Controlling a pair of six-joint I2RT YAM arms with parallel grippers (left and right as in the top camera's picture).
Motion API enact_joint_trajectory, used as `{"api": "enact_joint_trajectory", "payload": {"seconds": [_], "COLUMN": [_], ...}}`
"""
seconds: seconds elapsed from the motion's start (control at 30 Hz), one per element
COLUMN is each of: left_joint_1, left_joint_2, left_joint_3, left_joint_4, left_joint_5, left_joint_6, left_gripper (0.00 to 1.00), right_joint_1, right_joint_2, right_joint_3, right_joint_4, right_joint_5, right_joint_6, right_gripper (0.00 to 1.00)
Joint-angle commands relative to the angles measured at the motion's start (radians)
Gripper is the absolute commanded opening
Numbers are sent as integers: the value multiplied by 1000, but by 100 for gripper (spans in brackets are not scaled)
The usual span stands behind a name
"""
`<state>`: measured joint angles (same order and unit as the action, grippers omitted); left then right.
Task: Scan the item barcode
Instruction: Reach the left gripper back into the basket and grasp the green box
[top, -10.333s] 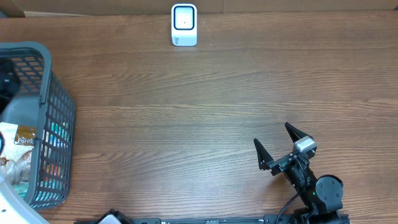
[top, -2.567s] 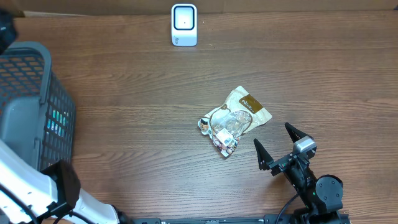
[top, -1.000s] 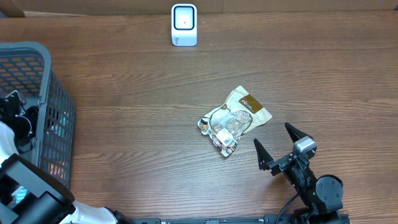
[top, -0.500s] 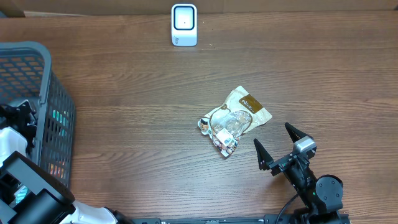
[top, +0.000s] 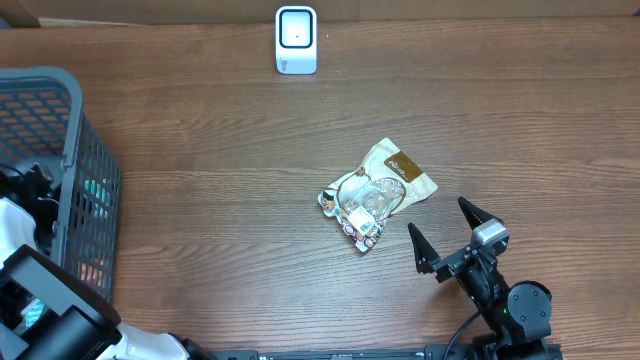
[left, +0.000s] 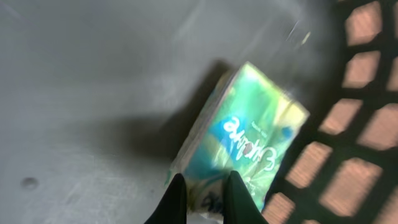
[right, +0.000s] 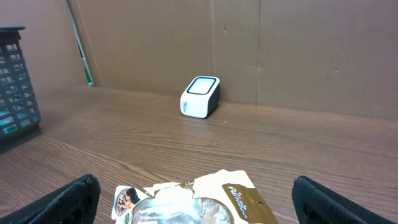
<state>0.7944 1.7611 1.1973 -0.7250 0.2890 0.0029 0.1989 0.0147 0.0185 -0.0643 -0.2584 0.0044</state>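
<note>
1. Scanner (top: 296, 40) at bench's far edge; snack bag (top: 378, 192) mid-bench, near right gripper (top: 437, 215), jaws wide apart; basket (top: 95, 200) at left edge.
2. Left gripper (left: 205, 178) pinched onto green packet (left: 249, 137) inside basket, against mesh wall.
3. Snack bag lies just ahead between the spread fingers; scanner beyond it, before cardboard wall (right: 311, 50).

Lattice basket wall (top: 97, 190) beside left pincer (left: 202, 184)

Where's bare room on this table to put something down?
Bare tabletop between the basket and the snack bag, and right of the scanner. Crowded: the basket, where the left pincer grips a green packet, and by the right pincer.
</note>
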Motion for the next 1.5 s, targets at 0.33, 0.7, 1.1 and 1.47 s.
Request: {"api": "enact_joint_trajectory", "payload": {"seconds": [0.33, 0.7, 1.1, 1.47], "left_joint_1": [4, 4, 1, -4], "left_joint_2": [-257, -144, 151, 339], "left_joint_3": [415, 267, 224, 224], "left_joint_4": [-135, -209, -216, -178], "left_joint_5": [5, -56, 62, 150], "left_joint_6": [-226, 0, 230, 230], "left_gripper": [4, 67, 70, 52], "right_joint_1": [4, 4, 4, 4], "right_joint_2": [-12, -12, -12, -12], "right_joint_3": [-11, -11, -11, -11], "right_joint_4": [5, 5, 5, 5], "right_joint_5": [2, 2, 2, 2], "right_joint_6": [3, 3, 3, 3], "right_gripper": [100, 100, 100, 100]}}
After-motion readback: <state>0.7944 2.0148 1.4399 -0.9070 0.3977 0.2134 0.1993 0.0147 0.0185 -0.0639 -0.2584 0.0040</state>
